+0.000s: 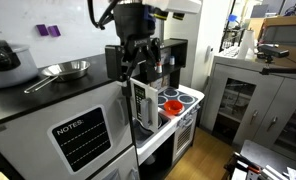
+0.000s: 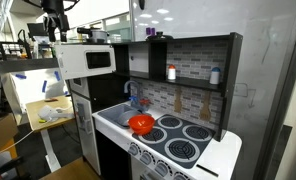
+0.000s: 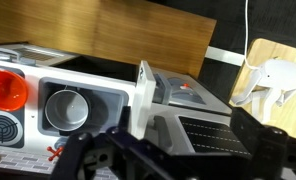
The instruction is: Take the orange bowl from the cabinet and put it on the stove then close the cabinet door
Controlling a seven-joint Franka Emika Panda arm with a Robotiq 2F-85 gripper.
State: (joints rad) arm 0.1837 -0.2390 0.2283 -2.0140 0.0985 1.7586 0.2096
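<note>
The orange bowl [image 1: 172, 104] [image 2: 141, 124] sits on the white stove [image 1: 191, 96] [image 2: 188, 141], on the burner nearest the sink. In the wrist view the orange bowl [image 3: 3, 90] lies at the far left, above another burner of the stove [image 3: 2, 131]. The white-framed cabinet door [image 1: 140, 106] [image 3: 143, 98] stands swung open, edge-on to the wrist camera. The dark cabinet behind it is mostly hidden. My gripper [image 1: 135, 64] [image 3: 173, 150] hangs above the door, open, with nothing between its fingers. In an exterior view the gripper [image 2: 56, 24] is small and far off.
A steel unit marked "NOTES" [image 1: 83, 135] [image 3: 203, 130] stands right beside the door. On its top are a grey pan [image 1: 64, 70] and a large steel pot [image 1: 4, 58]. The toy sink [image 3: 66, 108] lies between door and bowl. A tall grey glass-door cabinet [image 1: 250, 92] stands beyond.
</note>
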